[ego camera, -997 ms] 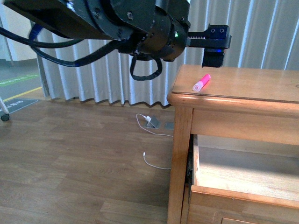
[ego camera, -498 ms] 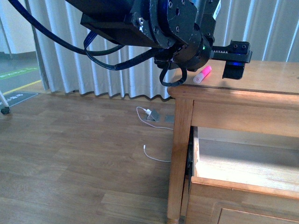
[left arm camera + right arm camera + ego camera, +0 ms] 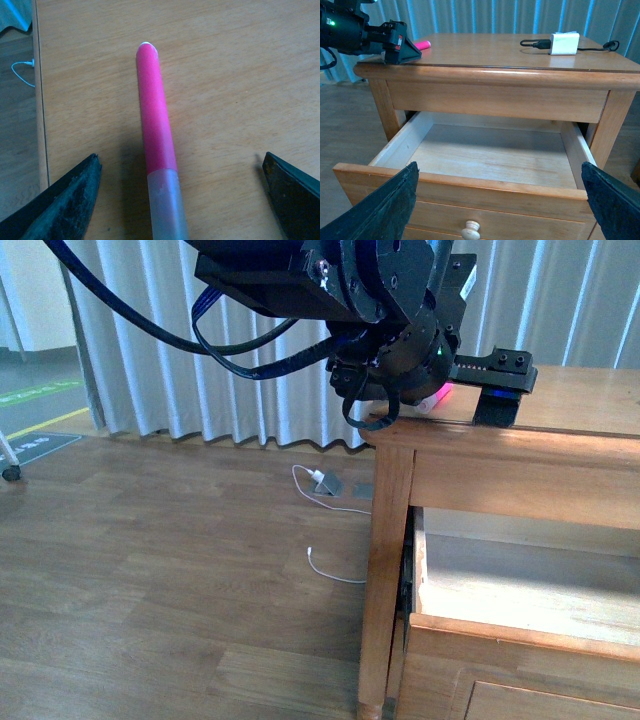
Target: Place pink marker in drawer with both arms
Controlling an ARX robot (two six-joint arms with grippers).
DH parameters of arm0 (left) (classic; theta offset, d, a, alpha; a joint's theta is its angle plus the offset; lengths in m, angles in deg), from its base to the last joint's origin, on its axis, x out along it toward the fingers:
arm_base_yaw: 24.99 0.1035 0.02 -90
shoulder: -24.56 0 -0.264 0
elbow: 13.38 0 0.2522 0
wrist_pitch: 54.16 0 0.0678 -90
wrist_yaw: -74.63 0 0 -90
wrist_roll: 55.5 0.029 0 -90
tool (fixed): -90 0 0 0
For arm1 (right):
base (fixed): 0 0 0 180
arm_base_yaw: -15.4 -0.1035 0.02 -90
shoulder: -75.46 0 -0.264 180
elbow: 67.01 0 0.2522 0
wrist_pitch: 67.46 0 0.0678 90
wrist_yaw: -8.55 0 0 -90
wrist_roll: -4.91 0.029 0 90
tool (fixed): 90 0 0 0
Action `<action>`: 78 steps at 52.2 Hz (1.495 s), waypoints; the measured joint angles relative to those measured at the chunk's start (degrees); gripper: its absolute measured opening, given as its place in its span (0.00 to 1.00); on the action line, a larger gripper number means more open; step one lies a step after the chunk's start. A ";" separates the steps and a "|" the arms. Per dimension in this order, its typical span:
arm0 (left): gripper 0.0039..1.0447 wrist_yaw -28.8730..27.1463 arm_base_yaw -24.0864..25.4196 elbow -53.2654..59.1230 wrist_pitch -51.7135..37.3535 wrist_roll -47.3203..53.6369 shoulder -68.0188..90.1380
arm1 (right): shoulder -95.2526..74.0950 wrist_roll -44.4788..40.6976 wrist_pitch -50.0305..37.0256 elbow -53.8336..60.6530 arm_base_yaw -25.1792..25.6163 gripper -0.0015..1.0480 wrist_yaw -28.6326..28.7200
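Pictured on the wooden tabletop (image 3: 495, 50): white charger block (image 3: 564, 43) with black cable (image 3: 535, 44). Below, white cable (image 3: 335, 582) and grey plug (image 3: 325, 502) on plank floor (image 3: 150, 580), before pale pleated curtains (image 3: 250, 410).

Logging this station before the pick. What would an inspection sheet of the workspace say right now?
Surface: wooden table top, bare around the marker.
Job's things: pink marker lies flat near the top's corner; drawer pulled open, nothing seen inside.
Clutter: white charger block with a black lead on the top.
Claws: left claw open, straddling the marker without touching; right claw open, facing the drawer.
Cables: white cable on the floor; blue cables hang from the left arm.
Surroundings: wood floor, pale curtains.
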 joint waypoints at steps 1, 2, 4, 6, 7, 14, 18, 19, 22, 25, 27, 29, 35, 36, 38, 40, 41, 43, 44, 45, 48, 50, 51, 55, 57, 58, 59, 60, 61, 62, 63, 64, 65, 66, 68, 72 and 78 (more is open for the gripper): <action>0.94 0.00 0.00 -0.04 0.04 0.00 0.02 | 0.00 0.00 0.00 0.00 0.00 0.92 0.00; 0.94 0.00 0.00 -0.09 0.07 -0.02 0.02 | 0.00 0.00 0.00 0.00 0.00 0.92 0.00; 0.94 0.07 0.02 -0.13 0.11 -0.11 0.04 | 0.00 0.00 0.00 0.00 0.00 0.92 0.00; 0.94 0.11 0.02 -0.22 0.15 -0.22 0.09 | 0.00 0.00 0.00 0.02 0.00 0.92 0.00; 0.94 0.09 0.00 -0.24 0.17 -0.24 0.09 | 0.00 0.00 0.00 0.00 0.00 0.92 -0.02; 0.94 0.09 0.00 -0.57 0.81 -0.22 0.15 | 0.00 0.00 0.00 0.00 0.00 0.92 0.00; 0.94 0.17 0.00 -0.81 1.05 -0.15 0.35 | 0.00 0.00 0.00 0.00 0.00 0.92 0.00; 0.94 0.17 0.00 -0.90 1.20 -0.13 0.35 | 0.00 0.00 0.00 0.00 0.00 0.92 0.00; 0.90 0.11 0.00 -1.03 1.49 0.07 0.42 | 0.00 0.00 0.00 0.00 0.00 0.92 0.00; 0.82 0.04 0.00 -1.38 2.12 0.31 0.46 | 0.00 0.00 0.00 0.00 0.00 0.92 0.00; 0.75 0.07 0.00 -1.53 2.62 0.46 0.46 | 0.00 0.00 0.00 0.00 0.00 0.92 -0.02; 0.70 0.02 0.00 -1.64 2.91 0.46 0.46 | 0.00 0.00 0.00 0.00 0.00 0.92 0.00; 0.55 -0.15 0.00 -1.68 3.15 0.50 0.46 | 0.00 0.00 0.00 0.00 0.00 0.92 0.00; 0.51 -0.13 0.02 -1.68 3.15 0.55 0.46 | 0.00 0.00 0.00 0.00 0.00 0.92 0.00; 0.46 -0.11 0.04 -1.68 3.21 0.74 0.46 | 0.00 0.00 0.00 0.00 0.00 0.92 -0.02; 0.39 -0.09 0.09 -1.68 3.26 0.90 0.46 | 0.00 0.00 0.00 0.00 0.00 0.92 0.00; 0.38 -0.09 0.11 -1.68 3.28 0.92 0.46 | 0.00 0.00 0.00 0.00 0.00 0.92 -0.02; 0.31 -0.04 0.17 -1.68 3.32 0.98 0.46 | 0.00 0.00 0.00 0.00 0.00 0.92 0.00; 0.28 -0.04 0.20 -1.68 3.32 1.09 0.46 | 0.00 0.00 0.00 0.00 0.00 0.92 -0.02; 0.24 -0.04 0.24 -1.68 3.32 1.16 0.46 | 0.00 0.00 0.00 0.00 0.00 0.92 0.00; 0.17 0.13 0.37 -1.68 3.30 1.31 0.44 | 0.00 0.00 0.00 0.00 0.00 0.92 0.00; 0.14 0.31 0.46 -1.62 3.13 1.38 0.39 | 0.00 0.00 0.00 0.02 0.00 0.92 0.00; 0.14 0.28 0.52 -1.46 2.91 1.40 0.31 | 0.00 0.00 0.00 0.00 0.00 0.92 0.00; 0.14 0.13 0.74 -0.28 1.77 1.49 -0.17 | 0.00 0.00 0.00 0.00 0.00 0.92 0.00; 0.14 0.17 0.92 1.25 0.52 1.46 -0.98 | 0.00 0.00 0.00 0.00 0.00 0.92 0.00; 0.14 0.37 1.05 2.56 -0.52 1.46 -1.62 | 0.00 0.00 0.00 0.00 0.00 0.92 -0.02; 0.14 0.48 1.14 3.56 -1.27 1.44 -2.19 | 0.00 0.00 0.00 0.00 0.00 0.92 0.00; 0.14 0.72 1.20 4.70 -2.08 1.44 -2.80 | 0.00 0.00 0.00 0.00 0.00 0.92 0.00; 0.14 1.07 1.33 5.92 -2.86 1.46 -3.48 | 0.00 0.00 0.00 0.00 0.00 0.92 0.00; 0.14 1.42 1.42 7.26 -3.61 1.49 -4.28 | 0.00 0.00 0.00 0.00 0.00 0.92 0.00; 0.14 1.60 1.49 7.91 -3.98 1.51 -4.66 | 0.00 0.00 0.00 0.00 0.00 0.92 0.00; 0.13 1.97 1.57 9.31 -4.68 1.53 -5.44 | 0.00 0.00 0.00 0.00 0.00 0.92 0.00; 0.13 2.40 1.70 10.78 -5.42 1.60 -6.34 | 0.00 0.00 0.00 0.00 0.00 0.92 -0.02; 0.13 2.71 1.77 11.50 -5.79 1.62 -6.80 | 0.00 0.00 0.00 0.00 0.00 0.92 0.00; 0.13 3.41 1.92 13.75 -6.86 1.77 -8.26 | 0.00 0.00 0.00 0.00 0.00 0.92 0.00; 0.13 5.49 2.25 19.21 -9.09 2.12 -12.04 | 0.00 0.00 0.00 0.00 0.00 0.92 -0.02; 0.13 9.18 2.84 26.77 -11.80 3.04 -18.05 | 0.00 0.00 0.00 0.00 0.00 0.92 0.00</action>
